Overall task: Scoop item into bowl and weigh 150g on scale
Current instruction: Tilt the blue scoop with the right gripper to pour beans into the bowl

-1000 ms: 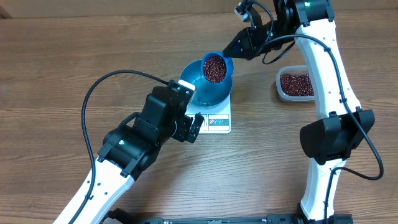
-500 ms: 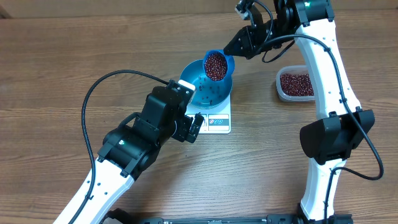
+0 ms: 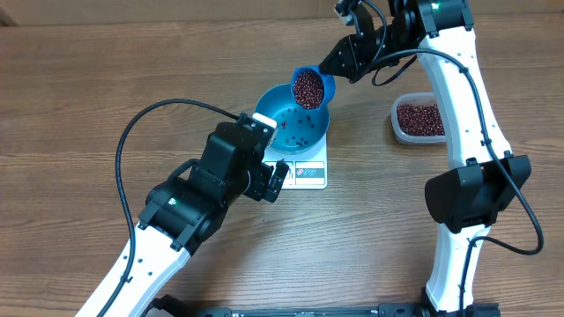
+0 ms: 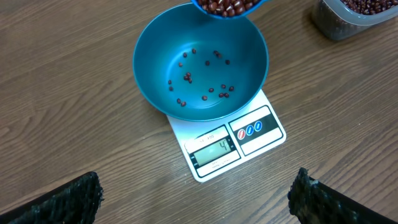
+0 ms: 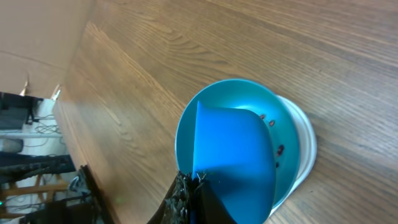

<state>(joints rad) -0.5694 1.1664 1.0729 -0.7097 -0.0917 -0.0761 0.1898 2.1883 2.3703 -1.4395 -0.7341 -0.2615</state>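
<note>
The right gripper, clamped on the handle of a small blue scoop, held a tilted load of red-brown beans above the far rim of the blue bowl, which sat on the white scale. Only a scattering of beans lay in the bowl; more filled a clear tub well apart. The left gripper hovered near the scale, fingers spread wide, empty. The beans looked light, hard and quick to roll, best moved in the scoop by its handle.
</note>
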